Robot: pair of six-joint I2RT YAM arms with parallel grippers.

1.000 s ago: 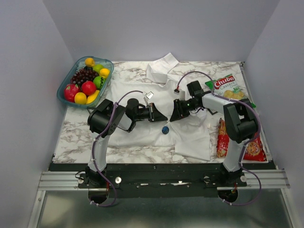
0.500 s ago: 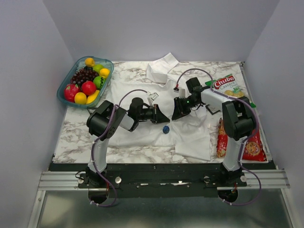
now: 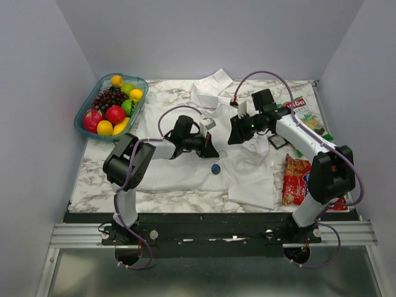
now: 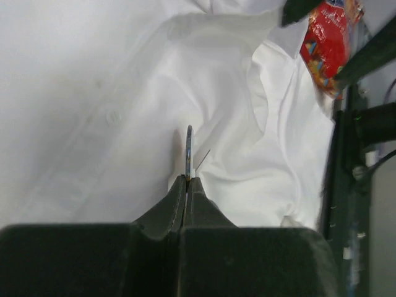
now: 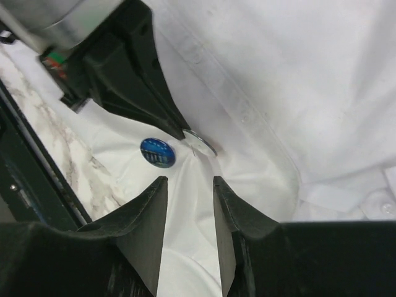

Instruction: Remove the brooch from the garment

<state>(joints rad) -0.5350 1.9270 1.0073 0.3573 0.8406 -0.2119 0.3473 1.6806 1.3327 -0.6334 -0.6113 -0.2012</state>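
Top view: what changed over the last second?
The right arm swung its elbow outward, and the right gripper drew back from the left gripper toward the far side. The left arm shifted its elbow outward too; its gripper stayed shut on a thin disc. Brooch, shirt and basket stayed put.

a robot lab booth (plain grey walls [image 3: 185, 37]) boxing in a marble-print table [image 3: 93, 176].

One white shirt [image 3: 179, 176]. One round dark-blue brooch [image 3: 215, 168]. One thin silvery disc [image 5: 201, 143]. One fruit basket [image 3: 83, 111] at ten o'clock holds one grape bunch [image 3: 110, 98] and two red fruits [image 3: 115, 114]. At three o'clock: one chips bag [image 3: 309, 120], one red packet [image 3: 296, 179] in plain sight, one small black square frame [image 3: 276, 141].
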